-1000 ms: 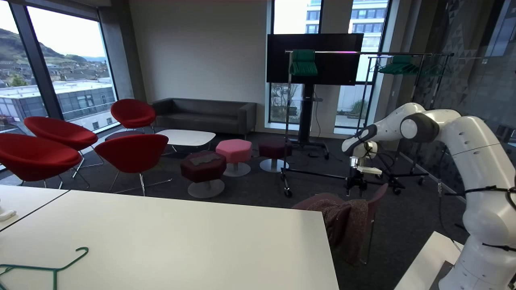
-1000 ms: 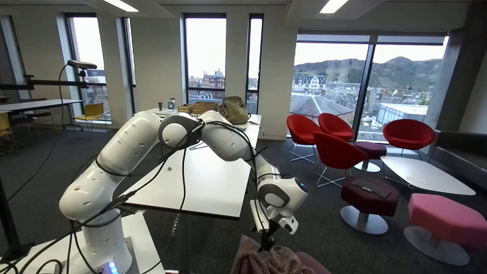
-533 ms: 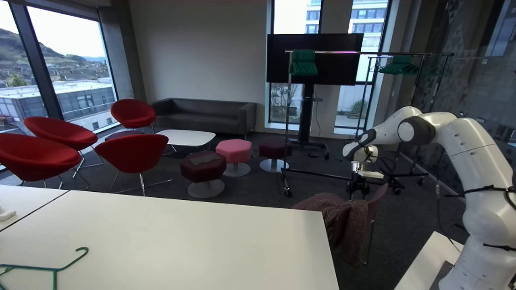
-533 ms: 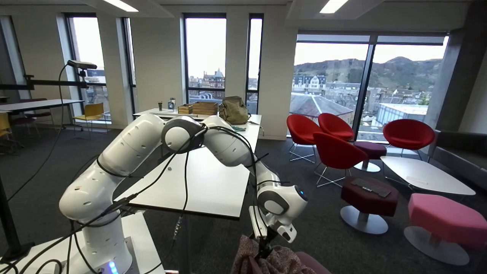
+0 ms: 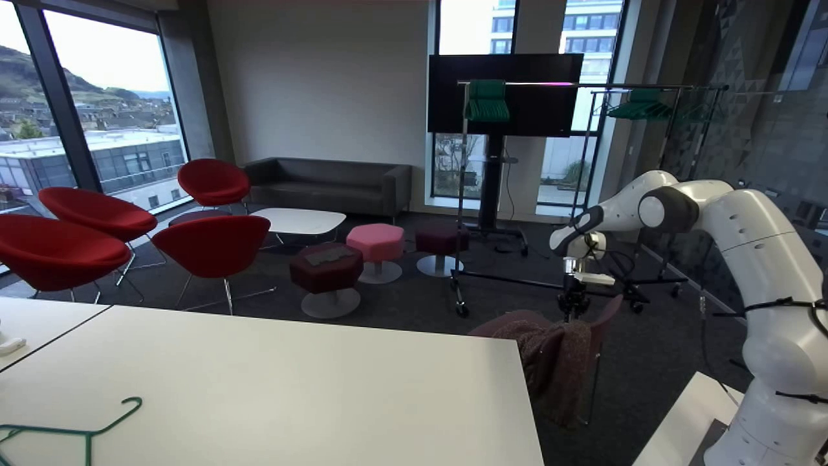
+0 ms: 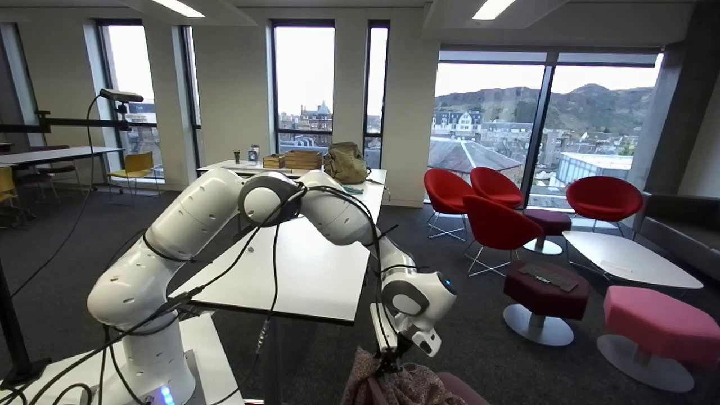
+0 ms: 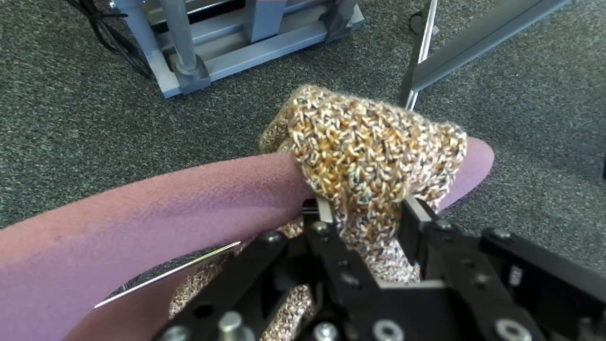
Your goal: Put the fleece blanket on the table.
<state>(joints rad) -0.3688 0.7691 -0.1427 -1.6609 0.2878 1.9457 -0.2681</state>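
1. During the last second the arm (image 6: 262, 205) had come a little lower, so the tool (image 7: 369, 210) was now down at the fleece blanket (image 7: 374, 147).
2. The gap between the tool's 2 fingers (image 7: 414, 234) had become narrower than 0.5 seconds earlier, as an exterior view showed.
3. In the wrist view, 1 finger stood on each side of a bunch of the fleece blanket. Whether they already pinched it firmly, I could not tell.
4. The fleece blanket had not visibly moved: it hung over the back of the chair (image 7: 213, 194), near the corner of the surface (image 5: 291, 382), and not on it.
5. In my judgement, this was the beginning of the grasp, and all the carrying was ahead. The next move called for a full closing, then a lift straight upward, high enough to free the fleece blanket. A shallow hold could slip, or the chair could be dragged along.
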